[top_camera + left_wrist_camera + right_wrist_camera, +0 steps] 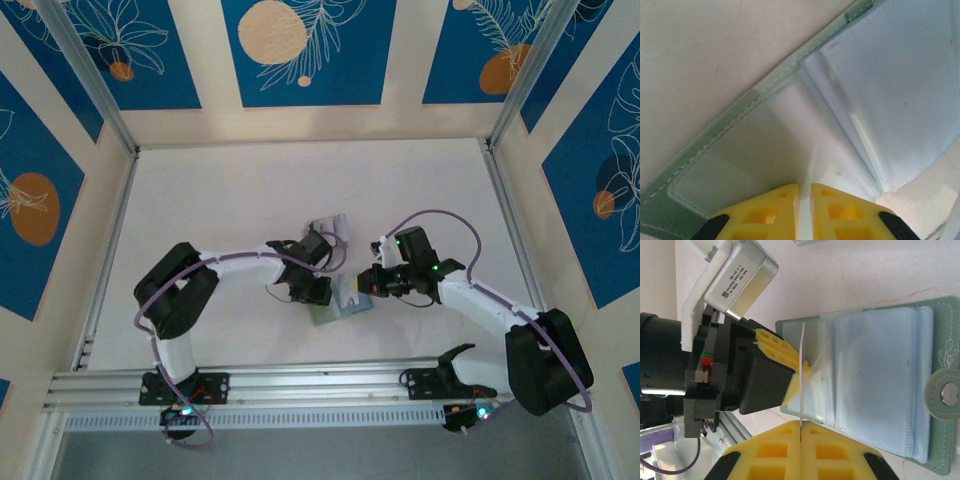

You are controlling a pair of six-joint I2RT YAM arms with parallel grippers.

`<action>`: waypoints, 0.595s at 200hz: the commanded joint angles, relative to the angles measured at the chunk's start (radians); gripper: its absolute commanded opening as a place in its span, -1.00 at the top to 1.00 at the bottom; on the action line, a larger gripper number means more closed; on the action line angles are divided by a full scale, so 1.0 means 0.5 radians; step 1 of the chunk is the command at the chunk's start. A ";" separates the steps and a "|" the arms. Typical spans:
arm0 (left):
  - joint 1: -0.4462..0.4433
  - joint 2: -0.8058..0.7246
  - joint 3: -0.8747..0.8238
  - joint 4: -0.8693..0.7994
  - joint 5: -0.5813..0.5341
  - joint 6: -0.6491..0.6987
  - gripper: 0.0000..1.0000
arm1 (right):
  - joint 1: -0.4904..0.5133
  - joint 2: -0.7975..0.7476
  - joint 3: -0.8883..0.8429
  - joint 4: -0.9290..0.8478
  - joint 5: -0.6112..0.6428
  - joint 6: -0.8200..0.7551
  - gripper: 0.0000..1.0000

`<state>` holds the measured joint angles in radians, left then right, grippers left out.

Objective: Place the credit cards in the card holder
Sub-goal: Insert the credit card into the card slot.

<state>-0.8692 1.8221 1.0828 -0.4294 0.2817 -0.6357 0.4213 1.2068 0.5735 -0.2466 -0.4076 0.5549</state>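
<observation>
Right gripper [801, 426], clamped on a pale card [803, 340], hovers at the open card holder [875, 365]. Left gripper [805, 192] is closing over its sleeve, and the card looks not yet inserted.

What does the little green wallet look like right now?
The card holder lies open and flat on the white table: sage-green cover with stitching, clear plastic sleeves, a round snap tab. The left gripper is closing over one sleeve; the right gripper holds a thin white card edge-on over it.

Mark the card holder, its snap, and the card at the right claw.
card holder [877, 372]: right wrist view, clear sleeve.
snap [950, 392]: right wrist view, metal stud.
card [803, 352]: right wrist view, its thin edge.
</observation>
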 commanded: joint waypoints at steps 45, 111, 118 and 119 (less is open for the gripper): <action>-0.013 -0.047 -0.156 -0.043 -0.076 0.019 0.80 | -0.008 0.196 -0.021 0.087 -0.269 0.002 0.97; 0.049 -0.064 -0.190 -0.082 -0.106 0.112 0.86 | 0.005 0.459 0.060 -0.025 -0.322 -0.028 0.96; 0.059 -0.070 -0.196 -0.091 -0.099 0.132 0.86 | 0.007 0.481 0.065 -0.022 -0.327 -0.025 0.96; 0.061 -0.070 -0.196 -0.090 -0.098 0.134 0.86 | 0.007 0.484 0.066 -0.022 -0.328 -0.027 0.96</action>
<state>-0.8589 1.7885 1.0290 -0.4034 0.2790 -0.6174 0.4217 1.4147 0.5777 -0.2291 -0.5289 0.5533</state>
